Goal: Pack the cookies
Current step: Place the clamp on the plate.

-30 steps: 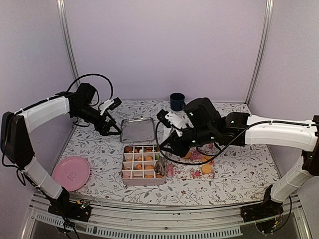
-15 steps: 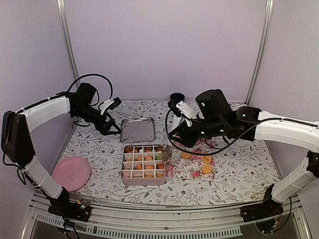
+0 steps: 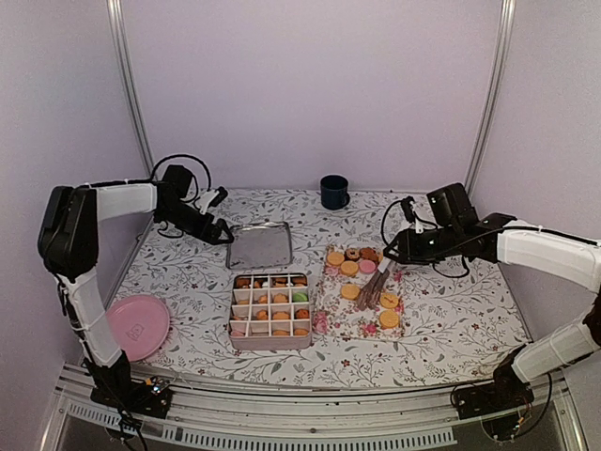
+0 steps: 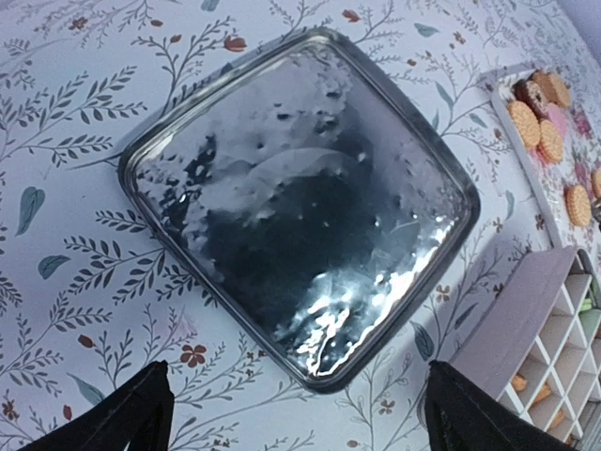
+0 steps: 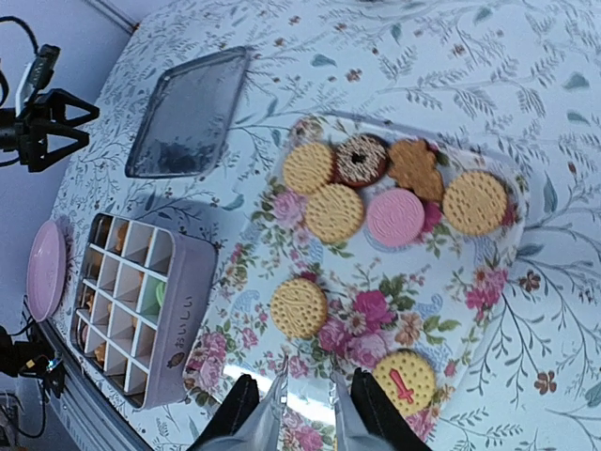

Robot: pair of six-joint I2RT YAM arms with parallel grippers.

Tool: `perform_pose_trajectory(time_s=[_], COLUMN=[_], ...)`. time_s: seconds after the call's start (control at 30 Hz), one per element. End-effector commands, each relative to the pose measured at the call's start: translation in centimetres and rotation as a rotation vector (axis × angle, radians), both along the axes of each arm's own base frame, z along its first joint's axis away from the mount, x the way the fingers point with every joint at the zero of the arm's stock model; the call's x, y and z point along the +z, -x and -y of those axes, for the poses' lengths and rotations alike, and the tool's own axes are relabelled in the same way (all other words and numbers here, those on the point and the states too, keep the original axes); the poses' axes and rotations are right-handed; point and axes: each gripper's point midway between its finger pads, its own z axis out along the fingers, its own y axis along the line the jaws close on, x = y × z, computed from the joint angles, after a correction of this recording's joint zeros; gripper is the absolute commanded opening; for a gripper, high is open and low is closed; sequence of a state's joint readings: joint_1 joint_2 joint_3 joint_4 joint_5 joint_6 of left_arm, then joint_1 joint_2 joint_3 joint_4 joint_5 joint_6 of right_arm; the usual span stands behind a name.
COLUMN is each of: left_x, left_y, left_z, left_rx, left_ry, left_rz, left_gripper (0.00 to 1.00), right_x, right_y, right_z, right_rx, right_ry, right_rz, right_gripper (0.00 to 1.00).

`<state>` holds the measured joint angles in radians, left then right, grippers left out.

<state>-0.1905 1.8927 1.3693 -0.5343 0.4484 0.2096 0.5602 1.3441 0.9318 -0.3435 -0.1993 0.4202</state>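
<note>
Wide-gaping left pincer (image 4: 296,418) hovering over a square shiny metal lid (image 4: 300,207), right pincer (image 5: 305,418) gripping thin silvery tongs (image 3: 372,287), small round orange-tan and pink cookies (image 5: 333,211) lying on a flowered tray (image 5: 488,282) just ahead of it, more sitting in a pink divided box (image 5: 183,319) to its left

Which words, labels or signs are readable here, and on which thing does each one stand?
"おいしい": on the pink side wall of the compartment box.
Red sign on one round cookie: a symbol, no letters.
Pale mark on the pink plate: too blurred to read.
</note>
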Motion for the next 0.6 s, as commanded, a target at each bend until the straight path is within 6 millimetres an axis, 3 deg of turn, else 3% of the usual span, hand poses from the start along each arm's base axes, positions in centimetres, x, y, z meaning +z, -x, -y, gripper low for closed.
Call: perform_pose_trajectory(time_s=[0.0,0.07,0.23,0.57], left_x=[-1.3,-2.6,-5.5,-9.0], left_y=[-3.7,-4.5,-5.6,-6.1], left_z=[0.0,0.1,-0.2,-0.3], left_rx=[0.081,0.089,0.091,0.089], left_ry=[0.010,0.000,-0.063,-0.107], left_rz=[0.025,0.019,0.017,-0.013], left_gripper=[0.93,0.92,0.91,0.89], right_x=[-0.6,-1.6,-3.6,-5.4], right_y=[-0.8,-1.5,-2.2,-2.8], right_z=[1.0,2.5,4.1,4.7], right_rx=[-0.094,-0.160,-0.261,-0.343], right_ry=[-0.183,-0.207,-0.236,-0.229], right_rz=[-0.114,-0.167,-0.290,-0.349], right_gripper=[0.33,0.33,0.54,0.63])
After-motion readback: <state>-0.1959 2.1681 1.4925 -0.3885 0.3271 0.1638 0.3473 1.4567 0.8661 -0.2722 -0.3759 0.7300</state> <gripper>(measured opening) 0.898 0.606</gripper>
